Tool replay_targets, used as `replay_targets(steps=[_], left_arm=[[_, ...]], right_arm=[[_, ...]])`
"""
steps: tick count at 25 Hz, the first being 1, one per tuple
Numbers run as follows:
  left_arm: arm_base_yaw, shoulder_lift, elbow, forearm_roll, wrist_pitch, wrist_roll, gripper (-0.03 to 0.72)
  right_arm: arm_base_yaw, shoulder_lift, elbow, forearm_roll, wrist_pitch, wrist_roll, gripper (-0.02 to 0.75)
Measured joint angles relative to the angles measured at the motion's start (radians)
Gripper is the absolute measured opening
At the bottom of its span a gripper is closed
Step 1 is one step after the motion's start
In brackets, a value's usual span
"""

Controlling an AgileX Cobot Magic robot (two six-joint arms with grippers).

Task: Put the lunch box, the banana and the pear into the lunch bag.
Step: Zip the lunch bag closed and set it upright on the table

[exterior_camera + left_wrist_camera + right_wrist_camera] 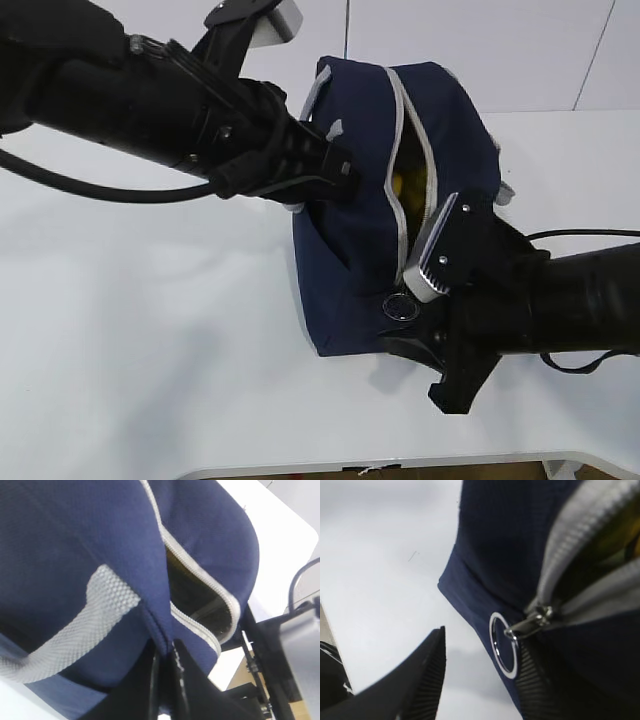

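The right black pincer stands with its ribbed fingers apart at the near end of the boxy navy-blue fabric lunch bag, one finger just behind the silver ring pull of the grey zipper. At eleven o'clock from it, the left black pincer is clamped tight on a fold of the bag's fabric beside a grey webbing handle. Something yellow shows through the gaping zipper. The bag sits on a white table.

I see the lunch bag at the table's centre. My left gripper meets it at nine o'clock, my right gripper at five, beside the ring pull.
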Motion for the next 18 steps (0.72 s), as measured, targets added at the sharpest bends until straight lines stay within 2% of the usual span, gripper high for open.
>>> replay_targets(steps=[9, 15, 18], left_arm=[[0.0, 0.0, 0.0, 0.0, 0.0, 0.0, -0.015], [0.0, 0.0, 0.0, 0.0, 0.0, 0.0, -0.015], [0.0, 0.0, 0.0, 0.0, 0.0, 0.0, -0.015]], right_arm=[[0.0, 0.016, -0.004, 0.0, 0.005, 0.014, 0.356], [0.0, 0.016, -0.004, 0.0, 0.005, 0.014, 0.237], [0.0, 0.016, -0.004, 0.0, 0.005, 0.014, 0.206]])
